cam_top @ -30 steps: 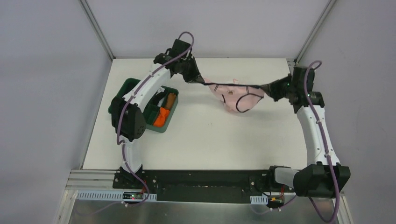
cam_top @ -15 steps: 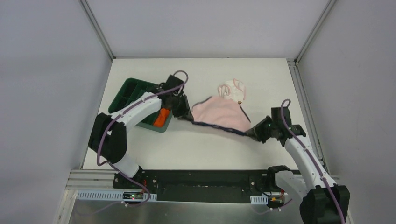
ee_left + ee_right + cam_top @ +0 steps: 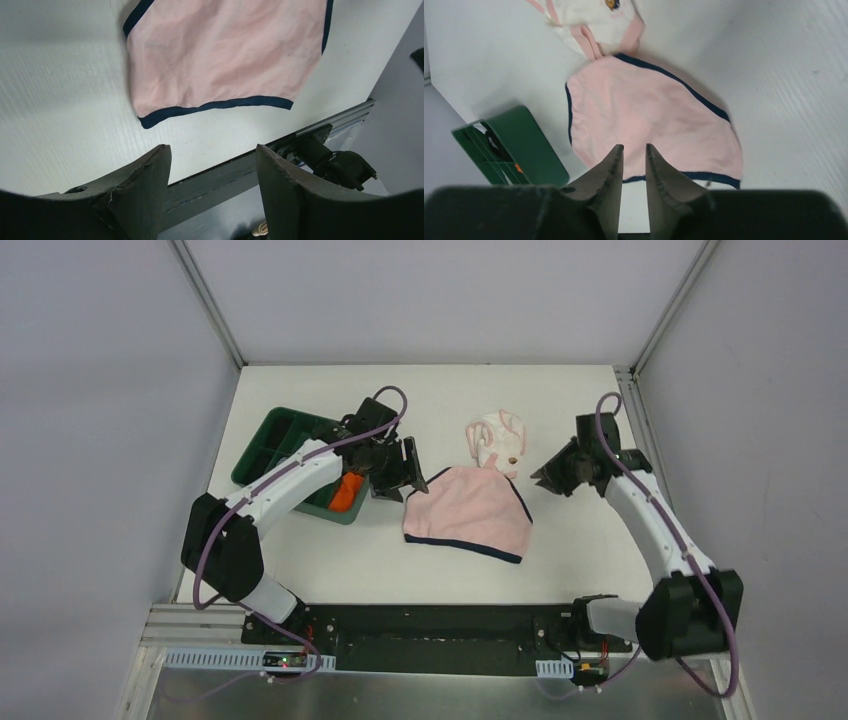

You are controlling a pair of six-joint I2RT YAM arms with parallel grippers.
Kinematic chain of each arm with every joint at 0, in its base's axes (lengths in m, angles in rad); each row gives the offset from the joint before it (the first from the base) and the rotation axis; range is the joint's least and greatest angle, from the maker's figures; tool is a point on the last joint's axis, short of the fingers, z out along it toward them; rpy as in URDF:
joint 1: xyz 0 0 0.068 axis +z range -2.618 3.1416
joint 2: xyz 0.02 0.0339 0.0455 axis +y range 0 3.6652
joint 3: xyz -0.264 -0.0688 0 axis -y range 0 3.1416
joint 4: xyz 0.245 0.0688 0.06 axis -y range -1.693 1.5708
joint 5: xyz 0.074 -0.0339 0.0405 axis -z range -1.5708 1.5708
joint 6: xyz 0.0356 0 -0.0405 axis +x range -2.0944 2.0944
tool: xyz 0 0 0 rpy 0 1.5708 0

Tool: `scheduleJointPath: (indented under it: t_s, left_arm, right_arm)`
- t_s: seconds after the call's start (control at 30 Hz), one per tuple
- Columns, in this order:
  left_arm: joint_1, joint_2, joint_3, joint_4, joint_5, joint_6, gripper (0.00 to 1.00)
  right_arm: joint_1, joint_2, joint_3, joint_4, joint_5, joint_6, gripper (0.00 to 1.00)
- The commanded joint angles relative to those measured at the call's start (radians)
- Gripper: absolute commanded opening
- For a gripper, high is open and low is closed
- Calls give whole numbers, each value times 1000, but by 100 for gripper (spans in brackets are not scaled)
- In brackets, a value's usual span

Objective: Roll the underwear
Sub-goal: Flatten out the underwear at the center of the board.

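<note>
Pink fabric briefs with navy edging [image 3: 468,515] lie flat, waistband facing the tabletop's near edge; left jaws gape wide, right jaws barely parted, both empty

Green divided tray [image 3: 268,436] on the white table [image 3: 400,575], left side — orange rolled cloth [image 3: 346,492] in its near corner compartment

Pink underwear [image 3: 220,55], navy edging, flat on white table [image 3: 60,100], upper frame. Left gripper [image 3: 212,150] at bottom of frame: 2 dark fingers [image 3: 155,170] spread wide, nothing between, apart from fabric. Beyond table edge: metal rail [image 3: 325,125], black arm base [image 3: 340,162].
</note>
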Motion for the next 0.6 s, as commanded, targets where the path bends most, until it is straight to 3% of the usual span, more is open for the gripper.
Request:
scheduleJointPath:
  t_s: [0.0,0.33,0.57]
  left_arm:
    - [-6,-15,-7,-31,-23,-6,63]
    - [-7,-119,-97,-22,-55,-66,66]
    - [-9,-163,-124,-22,-55,-96,70]
  right_arm:
    - [29,221,168,97,-52,-52,22]
    - [97,760,569,82,-127,-60,21]
    - [53,1032,898,-84,50,-98,21]
